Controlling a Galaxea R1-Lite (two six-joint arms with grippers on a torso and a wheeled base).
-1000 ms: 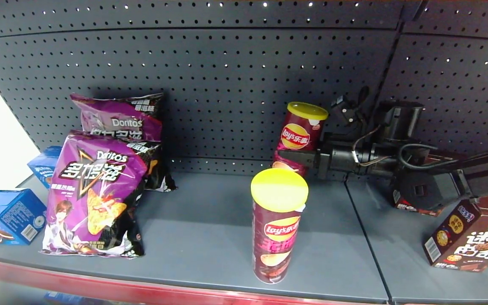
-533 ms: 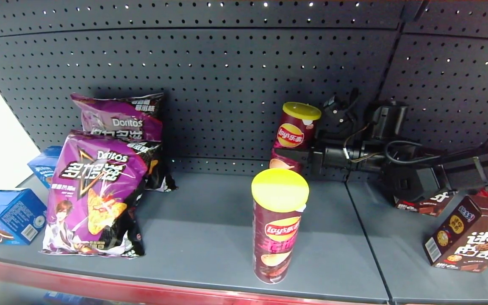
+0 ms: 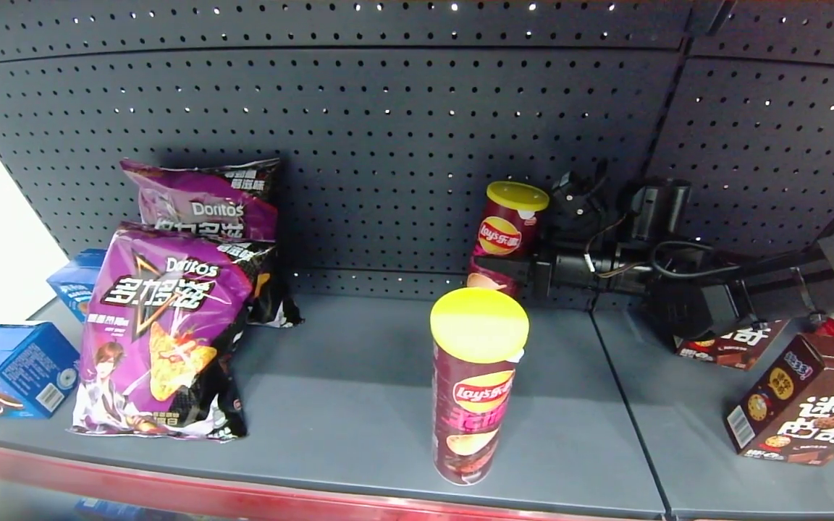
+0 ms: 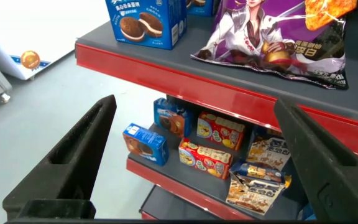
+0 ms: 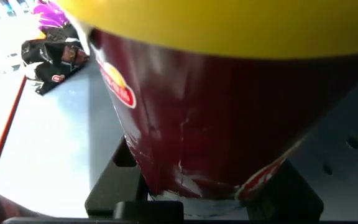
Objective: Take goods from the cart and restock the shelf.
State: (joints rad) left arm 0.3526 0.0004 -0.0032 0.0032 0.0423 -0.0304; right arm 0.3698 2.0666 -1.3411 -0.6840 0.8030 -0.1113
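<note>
Since a second ago, the right arm has pushed deeper along the shelf point(image 3: 359, 391), so the held can point(image 3: 505, 235) now sits closer to the pegboard point(image 3: 388, 145) and a little lower in the head view; its lean has eased. Its long axis still leans to the right, with the yellow lid up and the label facing forward. The right gripper point(image 3: 498, 269) is clamped across the can's lower part, reaching in from the robot's right. In the right wrist view the dark fingers point(image 5: 120, 183) press against the can's wall. The base is hidden behind the front can point(image 3: 475, 405), so I cannot tell whether it touches the shelf.

The front can stands upright near the shelf's front edge, lid up, just ahead of the held one and apart from it. Two chip bags point(image 3: 171, 325) lean at the left, with blue boxes point(image 3: 11, 369) beside them. Brown boxes point(image 3: 808, 398) lie at the right.

The left gripper point(image 4: 196, 106) hangs in front of the shelf's red edge, fingers spread wide with nothing between them.
</note>
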